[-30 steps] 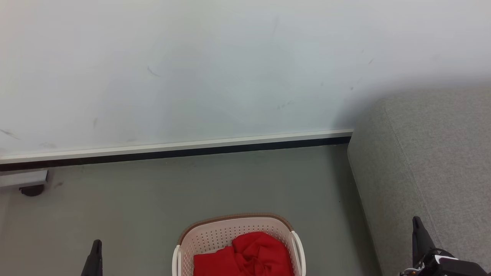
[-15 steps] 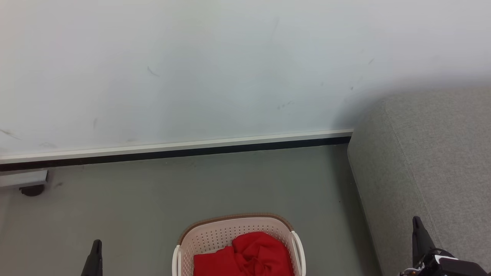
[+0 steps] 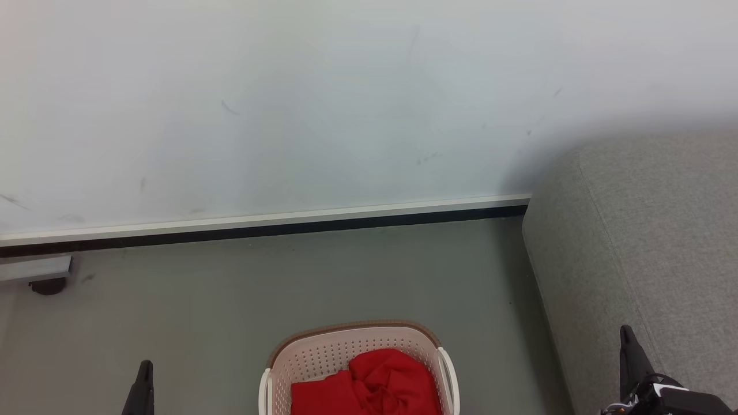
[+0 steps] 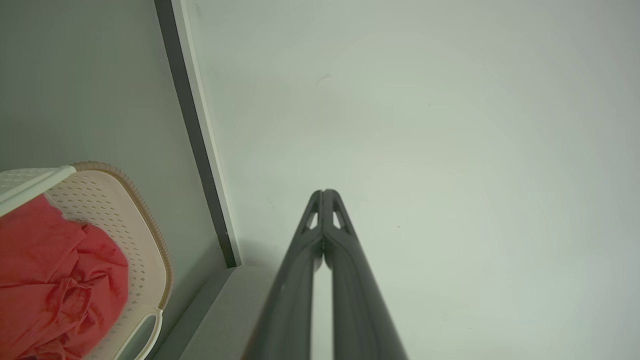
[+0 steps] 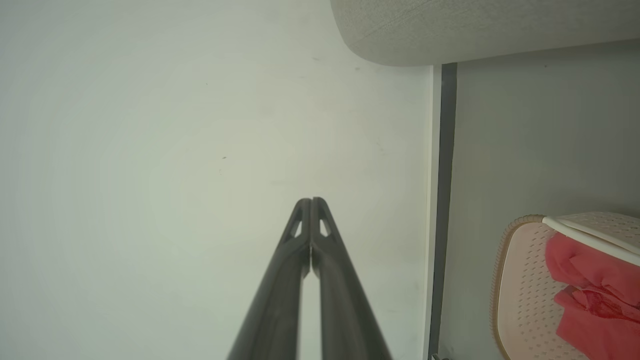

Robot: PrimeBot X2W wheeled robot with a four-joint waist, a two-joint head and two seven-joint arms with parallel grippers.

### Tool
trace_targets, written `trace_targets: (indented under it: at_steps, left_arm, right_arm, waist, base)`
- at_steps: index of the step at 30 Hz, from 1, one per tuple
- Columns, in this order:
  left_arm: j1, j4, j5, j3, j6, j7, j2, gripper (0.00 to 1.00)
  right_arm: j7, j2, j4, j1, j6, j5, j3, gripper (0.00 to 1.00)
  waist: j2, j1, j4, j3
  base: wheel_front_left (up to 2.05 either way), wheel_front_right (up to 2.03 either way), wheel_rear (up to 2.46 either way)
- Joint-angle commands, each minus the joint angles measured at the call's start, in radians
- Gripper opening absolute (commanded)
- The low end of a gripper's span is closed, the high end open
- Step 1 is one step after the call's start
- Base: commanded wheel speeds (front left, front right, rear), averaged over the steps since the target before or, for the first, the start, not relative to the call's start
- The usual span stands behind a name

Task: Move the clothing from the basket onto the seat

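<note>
Bright red clothing (image 3: 369,383) lies bunched inside the cream perforated basket (image 3: 323,351) at the bottom centre of the head view; the basket stands on the grey floor. The grey woven seat (image 3: 657,230) rises to its right. My left gripper (image 3: 144,372) points up at the lower left, well left of the basket, shut and empty. My right gripper (image 3: 627,340) stands at the lower right over the seat's edge, also shut and empty. In the wrist views the left gripper (image 4: 324,192) and the right gripper (image 5: 311,201) have their tips pressed together, with the clothing (image 4: 55,280) (image 5: 590,295) off to the side.
A pale wall (image 3: 323,104) with a white and black baseboard (image 3: 259,226) runs behind the basket. A small grey fixture on a dark foot (image 3: 40,274) sits at the far left by the wall. Grey floor (image 3: 288,282) lies between basket and wall.
</note>
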Motion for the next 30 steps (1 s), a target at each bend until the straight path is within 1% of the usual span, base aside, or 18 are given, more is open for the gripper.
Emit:
trace_targets:
  at_steps: [1,30]
  left_arm:
    - [-0.009,0.001,-0.010,0.004,-0.002,0.002,0.003,0.00]
    - [-0.009,0.001,-0.010,0.003,-0.002,0.002,0.003,0.00]
  right_arm:
    - [0.002,0.002,-0.001,0.000,0.000,0.000,0.002,0.00]
    - [0.002,0.002,-0.001,0.000,0.000,0.000,0.002,0.00]
  waist:
    - [0.0000,0.0000,0.000,0.000]
    - [0.0000,0.0000,0.000,0.000]
  base:
    - [0.00,0.00,0.00]
    - [0.00,0.00,0.00]
